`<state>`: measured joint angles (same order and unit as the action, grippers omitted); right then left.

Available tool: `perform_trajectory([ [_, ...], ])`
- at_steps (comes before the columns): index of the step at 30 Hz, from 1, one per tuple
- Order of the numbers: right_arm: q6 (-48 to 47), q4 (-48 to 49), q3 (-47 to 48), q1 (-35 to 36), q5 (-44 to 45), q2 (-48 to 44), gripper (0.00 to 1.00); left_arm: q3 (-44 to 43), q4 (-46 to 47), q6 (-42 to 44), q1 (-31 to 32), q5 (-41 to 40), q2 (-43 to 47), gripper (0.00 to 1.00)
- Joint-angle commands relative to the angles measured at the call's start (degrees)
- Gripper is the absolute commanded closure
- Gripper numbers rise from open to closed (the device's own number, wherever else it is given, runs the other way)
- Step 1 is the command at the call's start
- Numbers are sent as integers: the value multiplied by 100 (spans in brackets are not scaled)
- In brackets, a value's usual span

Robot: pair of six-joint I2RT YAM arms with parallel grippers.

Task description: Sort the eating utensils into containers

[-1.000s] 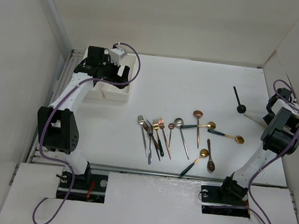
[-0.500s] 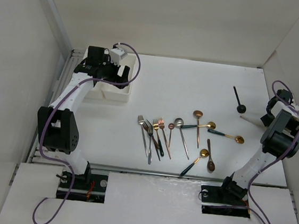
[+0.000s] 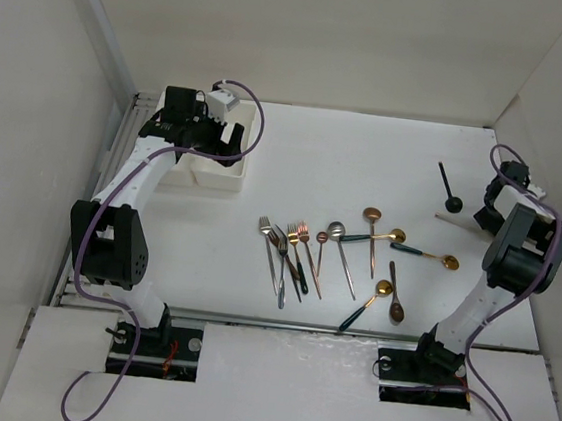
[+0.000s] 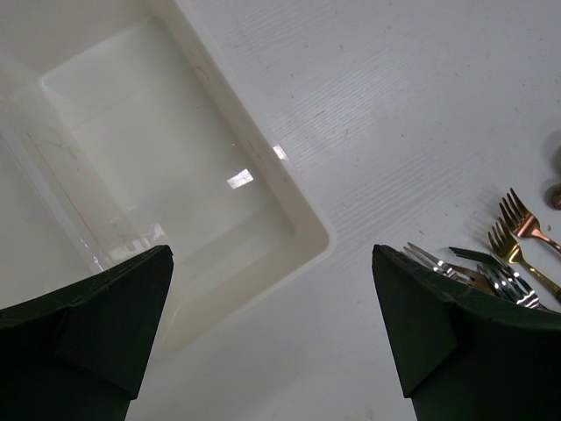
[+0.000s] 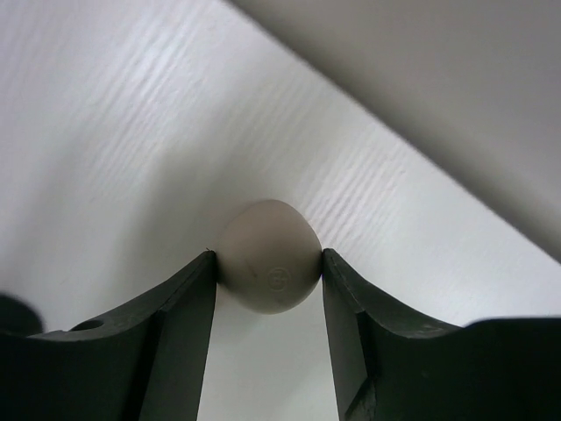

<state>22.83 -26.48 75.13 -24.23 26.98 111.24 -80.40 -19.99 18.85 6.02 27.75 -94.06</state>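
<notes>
Several eating utensils lie mid-table: a cluster of forks (image 3: 291,257) and, to its right, gold and copper spoons (image 3: 378,243), some with dark handles. A black spoon (image 3: 448,188) lies apart at the back right. My right gripper (image 3: 487,212) is near the right wall, shut on the bowl of a white spoon (image 5: 267,254), whose pale handle (image 3: 453,220) points left, low over the table. The two white bins (image 3: 210,166) stand at the back left. My left gripper (image 4: 272,351) hangs open and empty over a bin's corner (image 4: 302,219); fork tips (image 4: 517,224) show at its right.
White walls close the table in on the left, back and right. The right wall runs close behind the right gripper. Both arm bases sit at the near edge.
The right gripper has moved left, away from the right wall, carrying the white spoon; its handle now points farther left. The left arm has not moved.
</notes>
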Motion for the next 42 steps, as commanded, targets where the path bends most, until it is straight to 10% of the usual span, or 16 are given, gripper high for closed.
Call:
perform_trajectory([
  [1, -94, 143, -69, 252, -9, -234, 83, -90, 127, 92, 13, 38, 178, 5],
  [21, -507, 82, 827, 1288, 887, -1315, 83, -168, -75, 987, 135, -401, 125, 6],
  [30, -578, -225, 2223, 3713, 1011, -1300, 83, -1363, -760, 1893, 724, -270, -173, 6],
  [42, -428, -15, 4026, 5709, 335, -270, 83, -2146, -1622, 1710, 1226, 2005, -227, 2],
])
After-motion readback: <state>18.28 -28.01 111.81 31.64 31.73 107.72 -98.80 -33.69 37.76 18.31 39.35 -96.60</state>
